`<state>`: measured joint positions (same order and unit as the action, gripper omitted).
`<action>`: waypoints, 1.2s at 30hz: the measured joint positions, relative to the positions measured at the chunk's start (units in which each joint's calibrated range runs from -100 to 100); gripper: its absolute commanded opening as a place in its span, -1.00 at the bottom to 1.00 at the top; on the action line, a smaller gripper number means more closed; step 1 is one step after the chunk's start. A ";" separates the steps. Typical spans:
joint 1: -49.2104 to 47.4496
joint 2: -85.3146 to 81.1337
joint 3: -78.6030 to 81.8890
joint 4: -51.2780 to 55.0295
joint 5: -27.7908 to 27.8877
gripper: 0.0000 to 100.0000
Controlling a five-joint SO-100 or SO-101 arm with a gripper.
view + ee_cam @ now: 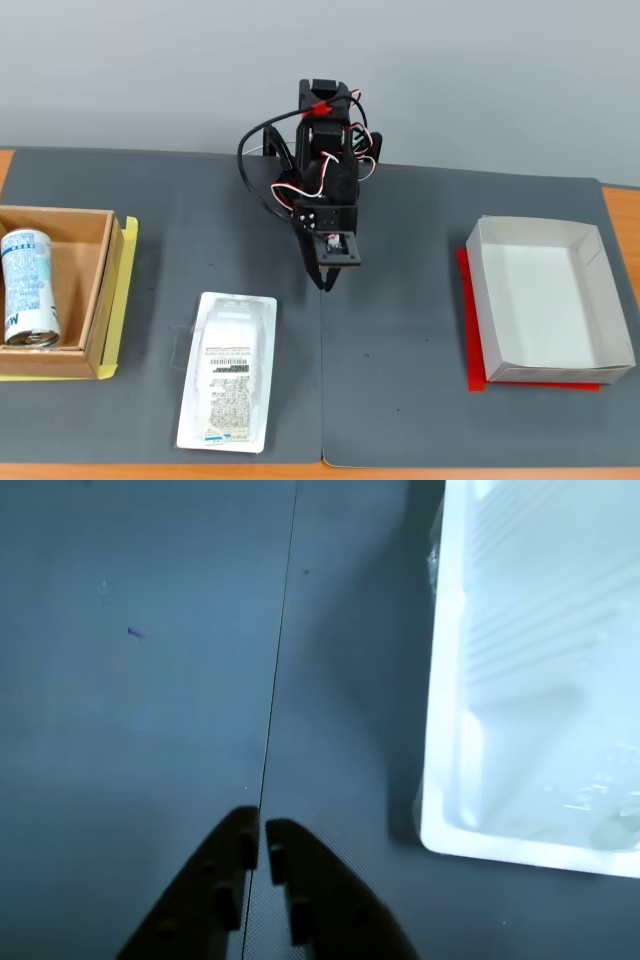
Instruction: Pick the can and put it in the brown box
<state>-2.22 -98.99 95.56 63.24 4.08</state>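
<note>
In the fixed view the white can with blue lettering (pixel 26 288) lies on its side inside the brown cardboard box (pixel 100 300) at the far left of the table. My gripper (pixel 326 283) hangs at the table's middle, well to the right of the box, pointing down at the mat. It is shut and empty. In the wrist view my gripper (pixel 261 835) shows as two dark fingers closed together over the grey mat. The can and the brown box are out of the wrist view.
A flat white blister pack (pixel 229 370) lies on the mat left of and in front of my gripper; it also shows at the right of the wrist view (pixel 540 670). A white-grey tray box (pixel 545 300) on a red sheet stands at the right.
</note>
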 measured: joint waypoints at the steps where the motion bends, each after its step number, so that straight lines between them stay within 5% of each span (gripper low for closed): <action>1: 0.52 0.00 0.36 0.00 -0.10 -0.98; 36: -0.74 -0.17 -0.36 11.16 -3.71 -0.98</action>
<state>-2.96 -99.15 95.19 74.39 0.37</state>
